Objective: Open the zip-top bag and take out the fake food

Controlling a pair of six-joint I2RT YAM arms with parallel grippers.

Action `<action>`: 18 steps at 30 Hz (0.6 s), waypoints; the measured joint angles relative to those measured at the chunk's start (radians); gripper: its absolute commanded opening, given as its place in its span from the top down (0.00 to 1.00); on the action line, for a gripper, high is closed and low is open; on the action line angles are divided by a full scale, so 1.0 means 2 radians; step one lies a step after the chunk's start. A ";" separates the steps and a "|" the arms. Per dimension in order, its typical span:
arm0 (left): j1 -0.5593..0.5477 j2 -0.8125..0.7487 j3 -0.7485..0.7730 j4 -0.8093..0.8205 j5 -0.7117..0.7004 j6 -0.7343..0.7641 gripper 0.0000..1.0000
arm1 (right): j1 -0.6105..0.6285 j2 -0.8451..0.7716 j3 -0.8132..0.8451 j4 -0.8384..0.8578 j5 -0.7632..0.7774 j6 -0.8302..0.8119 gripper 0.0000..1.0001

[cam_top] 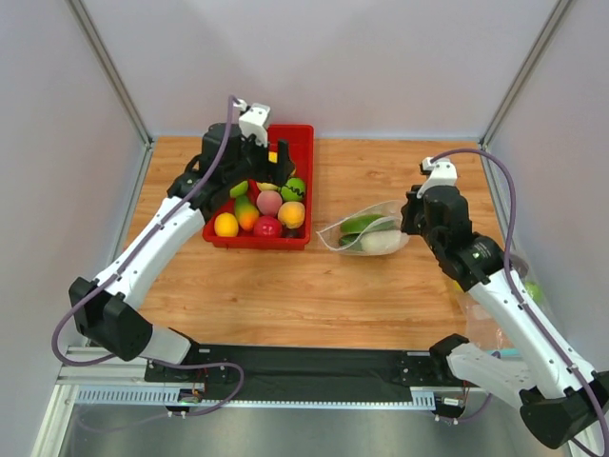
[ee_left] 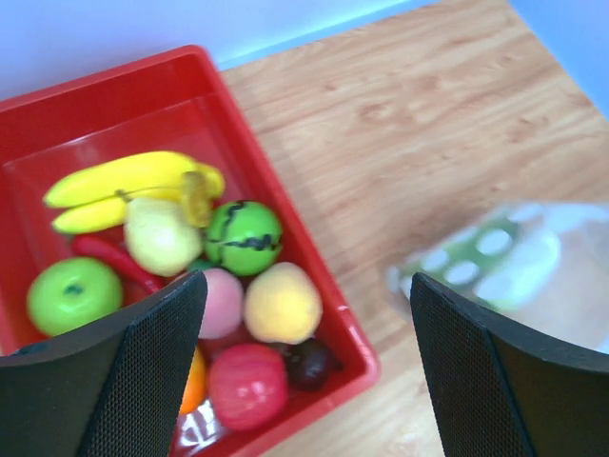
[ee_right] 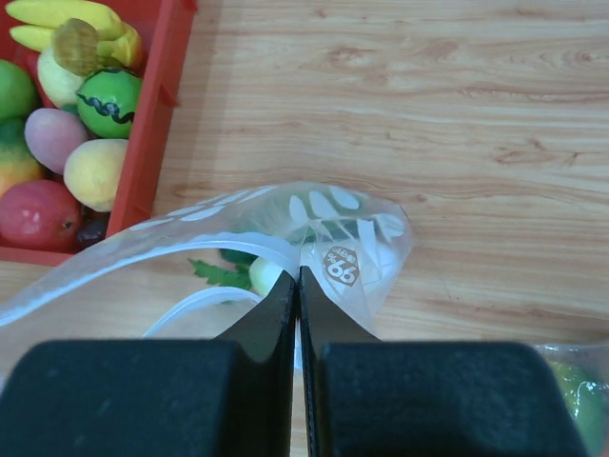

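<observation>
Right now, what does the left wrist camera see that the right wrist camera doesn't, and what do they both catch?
Only the left wrist view: the left gripper, jaws wide apart, hanging over the red tray, and the tray's back wall.

Only the right wrist view: the right gripper pinched shut on the zip-top bag, a small printed 99 badge on it, and a green leafy piece inside.

Both: the tray, the bananas, a green striped ball, the bag and the wooden table.
</observation>
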 measured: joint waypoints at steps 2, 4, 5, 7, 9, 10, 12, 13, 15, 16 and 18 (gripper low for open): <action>-0.033 -0.006 0.000 0.000 -0.003 0.003 0.07 | 0.000 -0.004 0.003 0.002 -0.004 0.002 1.00; -0.067 -0.015 -0.007 0.003 -0.005 0.003 0.08 | 0.000 -0.006 0.003 0.003 -0.015 0.007 1.00; -0.081 -0.021 -0.013 0.006 -0.006 0.002 0.09 | 0.000 -0.006 0.002 0.004 -0.023 0.011 1.00; -0.115 -0.041 -0.037 0.018 -0.005 -0.006 0.09 | 0.000 -0.006 -0.005 0.012 -0.037 0.021 1.00; -0.142 -0.061 -0.063 0.033 -0.004 -0.017 0.10 | 0.002 -0.001 -0.017 0.019 -0.050 0.033 1.00; -0.157 -0.072 -0.080 0.043 -0.004 -0.023 0.11 | 0.004 0.004 -0.024 0.024 -0.056 0.038 1.00; -0.178 -0.091 -0.112 0.063 -0.003 -0.038 0.11 | 0.010 0.014 -0.040 0.027 -0.071 0.049 1.00; -0.186 -0.096 -0.124 0.072 -0.002 -0.043 0.12 | 0.013 0.018 -0.048 0.031 -0.080 0.053 1.00; -0.194 -0.094 -0.136 0.082 -0.002 -0.053 0.12 | 0.018 0.021 -0.061 0.037 -0.093 0.061 1.00; -0.195 -0.089 -0.137 0.087 -0.002 -0.058 0.13 | 0.021 0.022 -0.067 0.038 -0.098 0.063 1.00; -0.195 -0.071 -0.137 0.100 -0.002 -0.065 0.14 | 0.027 0.021 -0.075 0.042 -0.107 0.070 1.00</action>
